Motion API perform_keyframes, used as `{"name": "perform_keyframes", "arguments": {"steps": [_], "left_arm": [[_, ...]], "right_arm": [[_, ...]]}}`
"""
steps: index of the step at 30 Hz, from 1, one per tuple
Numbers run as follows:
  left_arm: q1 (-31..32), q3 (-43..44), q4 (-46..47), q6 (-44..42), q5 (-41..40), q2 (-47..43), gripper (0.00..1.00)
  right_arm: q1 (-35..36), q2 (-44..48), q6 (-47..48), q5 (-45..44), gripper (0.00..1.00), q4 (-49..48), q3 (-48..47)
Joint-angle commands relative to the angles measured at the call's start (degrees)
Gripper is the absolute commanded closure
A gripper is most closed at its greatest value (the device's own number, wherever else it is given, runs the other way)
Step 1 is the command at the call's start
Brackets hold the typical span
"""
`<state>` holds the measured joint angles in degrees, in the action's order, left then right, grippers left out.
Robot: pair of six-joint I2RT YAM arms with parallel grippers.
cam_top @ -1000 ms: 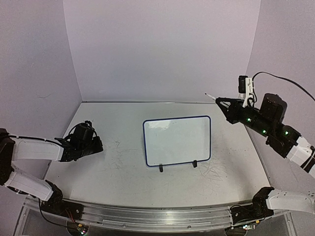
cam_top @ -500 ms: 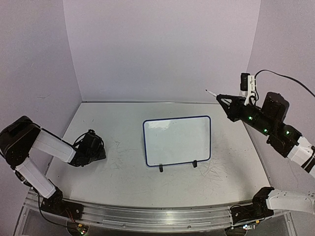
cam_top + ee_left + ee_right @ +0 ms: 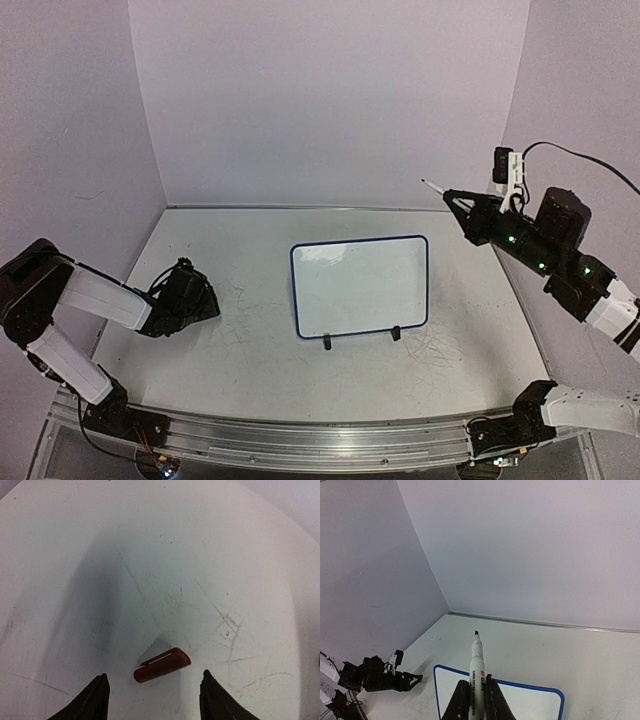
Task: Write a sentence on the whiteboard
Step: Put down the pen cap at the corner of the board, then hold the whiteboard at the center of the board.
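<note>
Right tool [image 3: 476, 681] gripping white uncapped marker [image 3: 477, 660], far right; left tool [image 3: 154, 680] gaping wide over red plastic cap [image 3: 162, 665], left. Blue-framed white rectangular whiteboard [image 3: 360, 285] sitting blank at desk [image 3: 230, 350] centre, with two black feet at its lower edge.

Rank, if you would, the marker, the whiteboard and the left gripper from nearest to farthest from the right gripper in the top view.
1. The marker: held in the right gripper itself, raised at the right.
2. The whiteboard: in the middle, lower and to its left.
3. The left gripper: at the far left side.
</note>
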<state>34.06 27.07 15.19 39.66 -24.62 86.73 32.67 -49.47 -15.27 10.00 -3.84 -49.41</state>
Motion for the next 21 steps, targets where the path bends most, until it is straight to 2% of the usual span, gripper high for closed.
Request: {"name": "perform_keyframes", "arguments": {"steps": [1, 6, 10, 15, 21], "left_arm": [[-0.1, 3.0, -11.0, 2.0, 0.1, -9.1, 0.30], [-0.2, 6.4, -23.5, 2.3, 0.0, -18.8, 0.20], [-0.3, 8.3, -27.4, 0.4, 3.9, -25.3, 0.17], [-0.3, 12.3, -24.2, -5.6, 19.0, -24.4, 0.16], [-0.6, 13.0, -12.0, -9.1, 36.5, -21.3, 0.14]], "right_arm": [[-0.1, 0.2, 0.8, -2.3, 1.00, -1.8, -3.0], [-0.1, -0.9, 2.4, -5.3, 1.00, 0.7, -4.2], [-0.1, -2.0, 2.8, -9.5, 1.00, 5.5, -5.5], [-0.1, -4.7, 2.3, -10.0, 1.00, 11.3, -7.1], [0.0, -5.6, 1.5, -8.3, 1.00, 15.4, -8.7]]}}
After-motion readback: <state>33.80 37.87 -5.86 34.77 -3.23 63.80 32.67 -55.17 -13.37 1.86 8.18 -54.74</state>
